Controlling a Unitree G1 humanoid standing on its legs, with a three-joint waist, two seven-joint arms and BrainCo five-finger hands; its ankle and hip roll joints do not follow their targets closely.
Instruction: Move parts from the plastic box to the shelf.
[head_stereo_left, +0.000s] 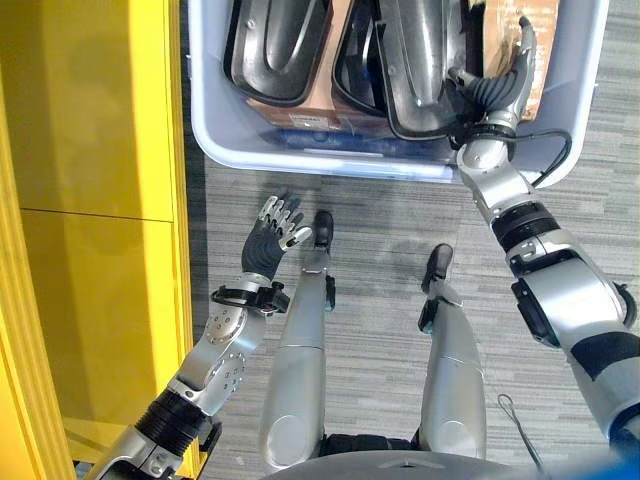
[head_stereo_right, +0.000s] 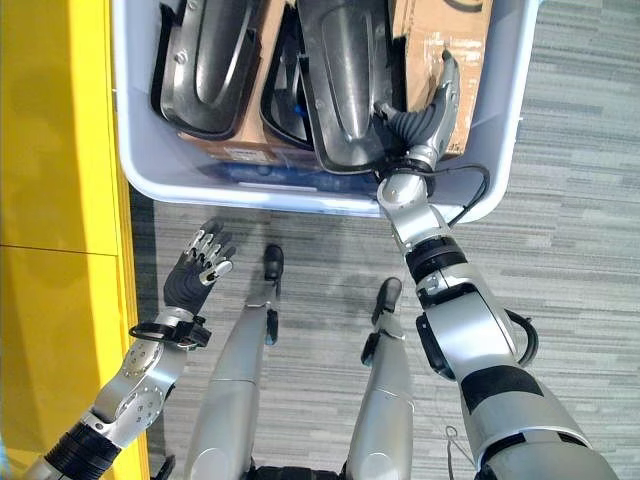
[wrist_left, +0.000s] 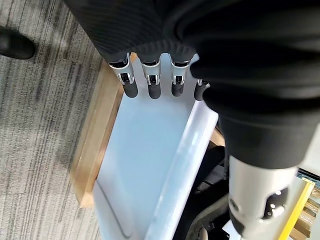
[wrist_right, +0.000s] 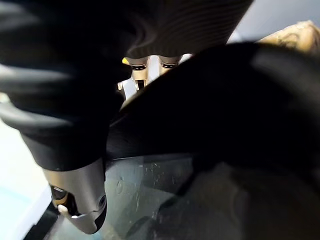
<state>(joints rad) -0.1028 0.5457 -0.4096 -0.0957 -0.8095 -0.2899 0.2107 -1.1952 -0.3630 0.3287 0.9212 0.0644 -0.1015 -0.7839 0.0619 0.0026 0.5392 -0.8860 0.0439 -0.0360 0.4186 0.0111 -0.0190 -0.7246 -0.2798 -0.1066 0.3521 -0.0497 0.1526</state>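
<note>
Right hand (head_stereo_right: 425, 120): inside the plastic box (head_stereo_right: 140, 170), fingers spread open at the edge of a black part (head_stereo_right: 345, 70).
Left hand (head_stereo_left: 275, 235): outside the box, above the floor, fingers relaxed, holding nothing.
Other part (head_stereo_left: 275, 45): lies in the box.

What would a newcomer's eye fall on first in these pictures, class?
First, the pale plastic box at the top, packed with large black parts. The right hand reaches over its rim against one part; its fingers are partly hidden. A yellow shelf fills the left, and the left hand hovers open over the floor beside it.
</note>
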